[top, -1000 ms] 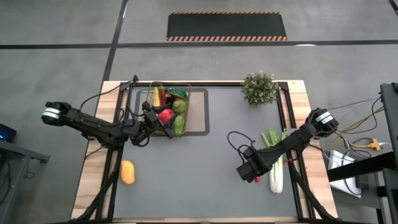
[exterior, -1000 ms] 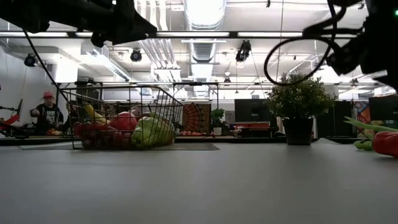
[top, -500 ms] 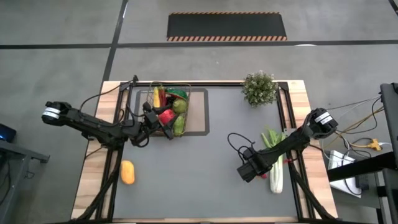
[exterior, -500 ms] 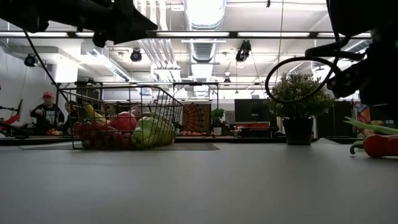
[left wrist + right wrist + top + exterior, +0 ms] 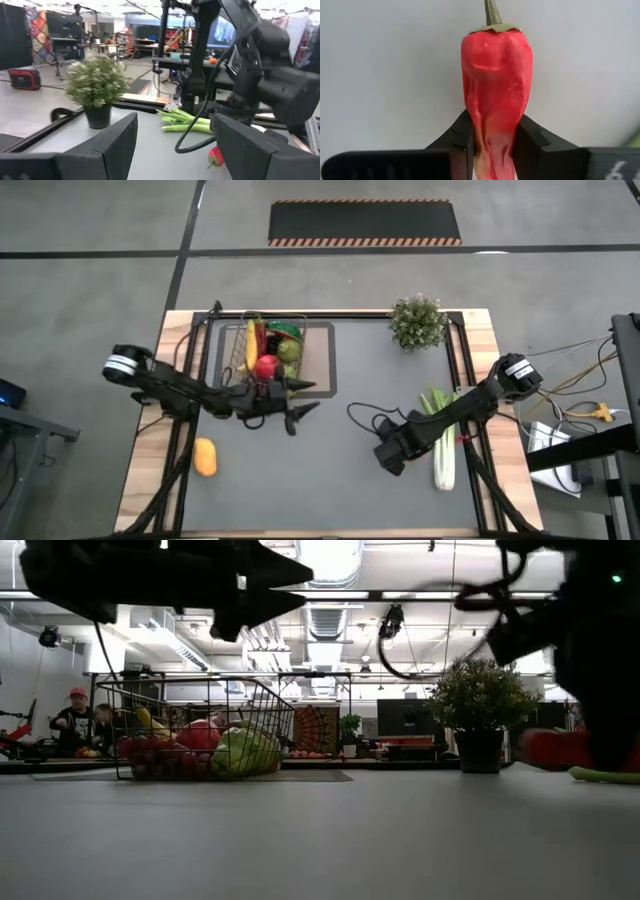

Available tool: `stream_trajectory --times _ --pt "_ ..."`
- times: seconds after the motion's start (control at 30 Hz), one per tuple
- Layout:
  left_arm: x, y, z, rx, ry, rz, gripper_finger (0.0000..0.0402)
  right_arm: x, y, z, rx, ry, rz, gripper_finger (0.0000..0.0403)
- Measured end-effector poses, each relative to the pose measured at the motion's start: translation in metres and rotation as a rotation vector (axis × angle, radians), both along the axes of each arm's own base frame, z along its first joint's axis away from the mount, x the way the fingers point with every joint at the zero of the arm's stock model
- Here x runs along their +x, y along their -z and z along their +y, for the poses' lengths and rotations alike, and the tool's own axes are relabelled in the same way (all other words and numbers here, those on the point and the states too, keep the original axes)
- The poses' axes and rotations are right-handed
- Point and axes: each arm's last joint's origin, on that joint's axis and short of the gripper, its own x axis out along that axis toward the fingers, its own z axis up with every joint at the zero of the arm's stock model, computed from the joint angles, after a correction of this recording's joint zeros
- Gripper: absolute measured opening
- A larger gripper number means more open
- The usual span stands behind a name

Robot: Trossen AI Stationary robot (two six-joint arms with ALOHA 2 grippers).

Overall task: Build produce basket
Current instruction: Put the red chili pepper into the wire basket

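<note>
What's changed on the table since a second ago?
The right hand closed on the red chili. The left hand swung out from over the basket toward table centre, open and empty. Basket, leek, orange fruit and plant stayed put.

Grey-topped table (image 5: 330, 480) with pale wood side edges. On it: dark-framed tan mat (image 5: 322, 360) under dark wire-mesh basket (image 5: 233, 338); orange fruit (image 5: 205, 457); bushy green potted plant (image 5: 417, 321); long green-white leek (image 5: 442, 455).

No legible text, labels, brands, numbers or signs in any view except a "6" on the right gripper's finger
</note>
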Motion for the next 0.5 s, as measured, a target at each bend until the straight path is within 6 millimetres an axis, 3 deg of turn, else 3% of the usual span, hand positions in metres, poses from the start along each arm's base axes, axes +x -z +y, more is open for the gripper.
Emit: stream_trajectory --times 0.23,0.5 --pt "0.012 -0.007 -0.006 0.012 0.116 -0.024 0.0242 0.031 -0.014 0.012 -0.014 -0.312 -0.360 0.0075" --pt "-0.001 -0.027 -0.007 0.021 0.182 -0.101 0.0242 0.063 -0.031 0.013 -0.101 -0.666 -0.811 0.0075"
